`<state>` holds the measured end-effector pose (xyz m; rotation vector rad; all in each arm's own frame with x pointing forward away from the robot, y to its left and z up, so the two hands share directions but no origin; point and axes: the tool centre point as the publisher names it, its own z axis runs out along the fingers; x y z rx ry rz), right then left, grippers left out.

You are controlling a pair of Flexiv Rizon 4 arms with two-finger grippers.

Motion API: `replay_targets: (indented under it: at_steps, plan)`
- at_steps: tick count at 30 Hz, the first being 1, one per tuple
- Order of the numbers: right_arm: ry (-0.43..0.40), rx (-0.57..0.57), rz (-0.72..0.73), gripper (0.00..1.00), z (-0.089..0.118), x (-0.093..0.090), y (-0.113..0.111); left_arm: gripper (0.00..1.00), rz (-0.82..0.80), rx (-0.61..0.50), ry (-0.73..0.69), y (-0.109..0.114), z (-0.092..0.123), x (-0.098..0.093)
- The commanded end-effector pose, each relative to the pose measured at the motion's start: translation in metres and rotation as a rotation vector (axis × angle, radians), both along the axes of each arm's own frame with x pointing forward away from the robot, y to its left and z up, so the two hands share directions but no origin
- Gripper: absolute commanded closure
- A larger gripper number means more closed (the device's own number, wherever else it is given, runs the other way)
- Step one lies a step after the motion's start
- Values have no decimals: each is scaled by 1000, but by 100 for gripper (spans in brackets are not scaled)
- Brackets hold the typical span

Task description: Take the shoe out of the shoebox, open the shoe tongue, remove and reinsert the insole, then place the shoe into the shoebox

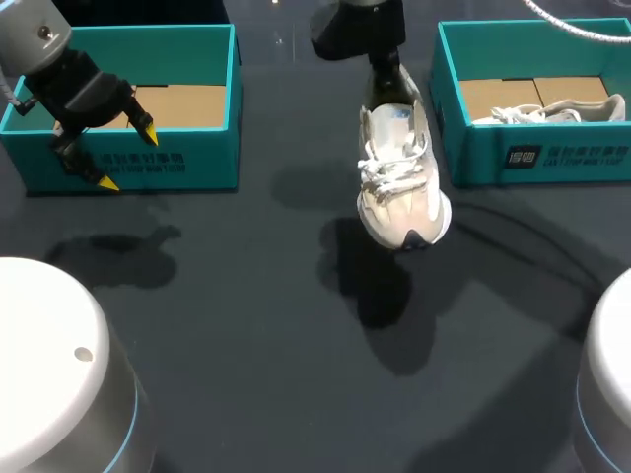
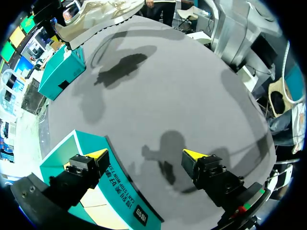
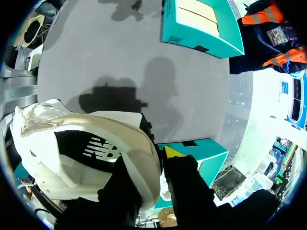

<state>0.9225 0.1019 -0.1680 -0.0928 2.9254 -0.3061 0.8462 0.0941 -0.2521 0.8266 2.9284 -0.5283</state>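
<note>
A white sneaker (image 1: 399, 182) hangs toe-down above the middle of the dark table, held by its heel. My right gripper (image 1: 387, 97) is shut on the heel collar. In the right wrist view the sneaker (image 3: 81, 143) fills the space ahead of that gripper (image 3: 154, 160), with one yellow fingertip (image 3: 171, 152) against the collar's outside. The right teal shoebox (image 1: 532, 158) holds a second white shoe (image 1: 557, 110). My left gripper (image 1: 128, 156) stands open over the front wall of the left teal shoebox (image 1: 187, 163), which shows only a cardboard floor. In the left wrist view this gripper (image 2: 146, 154) straddles that box's wall (image 2: 115, 191), nothing between its fingers.
Bare dark table (image 1: 246, 296) lies between and in front of the two boxes. The white arm bases (image 1: 49, 374) (image 1: 606, 394) stand at the near corners. A cable (image 1: 582, 25) runs over the right box's far side.
</note>
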Motion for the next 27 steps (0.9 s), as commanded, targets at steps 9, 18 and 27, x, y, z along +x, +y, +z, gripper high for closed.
replay_targets:
  at_steps: [9, 18, 27]
  plan:
    - [-27, 42, 17, 100, 16, 63, -72, 0, 0, 2, -1, 0, 0, -1]
    - [-27, 42, 17, 100, 16, 63, -72, 0, 0, 2, -1, 0, 0, -1]
    - [-64, 19, 32, 100, 31, 122, -141, 0, 0, 2, -1, 0, 0, -1]
